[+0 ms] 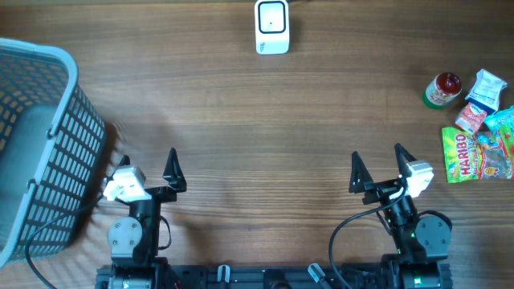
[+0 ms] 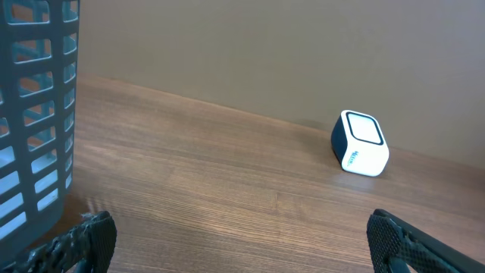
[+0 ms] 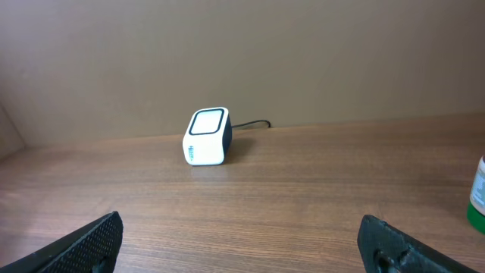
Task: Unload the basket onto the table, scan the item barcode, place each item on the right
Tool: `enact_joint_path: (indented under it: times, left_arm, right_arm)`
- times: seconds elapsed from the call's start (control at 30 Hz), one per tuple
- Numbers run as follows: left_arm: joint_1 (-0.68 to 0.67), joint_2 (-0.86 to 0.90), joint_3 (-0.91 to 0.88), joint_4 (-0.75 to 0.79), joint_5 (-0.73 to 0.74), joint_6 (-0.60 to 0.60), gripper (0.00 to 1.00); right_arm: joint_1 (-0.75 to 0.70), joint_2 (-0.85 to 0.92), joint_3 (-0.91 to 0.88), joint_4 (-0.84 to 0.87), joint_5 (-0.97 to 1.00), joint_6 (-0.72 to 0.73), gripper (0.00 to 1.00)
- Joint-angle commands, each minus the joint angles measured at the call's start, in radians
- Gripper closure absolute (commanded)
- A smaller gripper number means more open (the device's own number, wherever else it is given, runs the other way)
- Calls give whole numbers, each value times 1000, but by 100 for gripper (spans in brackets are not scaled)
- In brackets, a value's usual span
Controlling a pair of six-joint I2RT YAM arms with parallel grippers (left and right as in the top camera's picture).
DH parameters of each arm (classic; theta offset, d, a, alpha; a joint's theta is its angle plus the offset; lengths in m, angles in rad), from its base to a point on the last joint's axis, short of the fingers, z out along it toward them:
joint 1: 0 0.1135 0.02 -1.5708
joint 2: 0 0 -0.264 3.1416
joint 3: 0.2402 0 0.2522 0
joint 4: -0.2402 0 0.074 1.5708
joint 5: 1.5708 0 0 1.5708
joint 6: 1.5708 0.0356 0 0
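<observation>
The left hand (image 1: 148,166) sits in the lower left of the overhead frame and the right hand (image 1: 377,165) in the lower right. Both are well above the wooden worktop (image 1: 257,120) and both are released, fingers spread wide with nothing between them. In the left wrist view only the dark fingertips (image 2: 87,241) show, at the bottom corners, with plain wood between them; the right wrist view shows the same. The barcode scanner (image 1: 272,26), a small white block with a dark-rimmed window on its face, stands at the top centre of the overhead frame, well apart from both hands. The left wrist view has the barcode scanner (image 2: 360,144) right of centre. The right wrist view has the barcode scanner (image 3: 207,136) left of centre, with a thin dark cable (image 3: 254,123) running from its back. The goods to scan lie untouched in a cluster at the right edge of the overhead frame. A red-capped bottle (image 1: 442,90) is uppermost, with a white packet (image 1: 487,87) just to its right. A pink packet (image 1: 471,119) lies below them and a blue packet (image 1: 503,120) at the very edge. A yellow-green Haribo bag (image 1: 467,155) lies flat, lowest of all. A grey-blue slatted basket (image 1: 48,136) fills the left edge, near the left hand.
</observation>
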Motion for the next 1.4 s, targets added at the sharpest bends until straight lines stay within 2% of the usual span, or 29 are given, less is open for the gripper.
enact_joint_path:
  times: [0.0, 0.53, 1.27, 1.37]
  left_arm:
    - [7, -8, -9, 0, 16, 23, 0]
    - [7, -8, -9, -5, 72, 121, 0]
    - [7, -8, -9, 0, 71, 121, 0]
    - [7, -8, -9, 0, 71, 121, 0]
  right_arm:
    - [3, -11, -1, 3, 10, 5, 1]
    - [3, -11, -1, 3, 10, 5, 0]
    - [3, -11, -1, 0, 47, 0, 0]
    - [3, -1, -1, -1, 45, -83, 0]
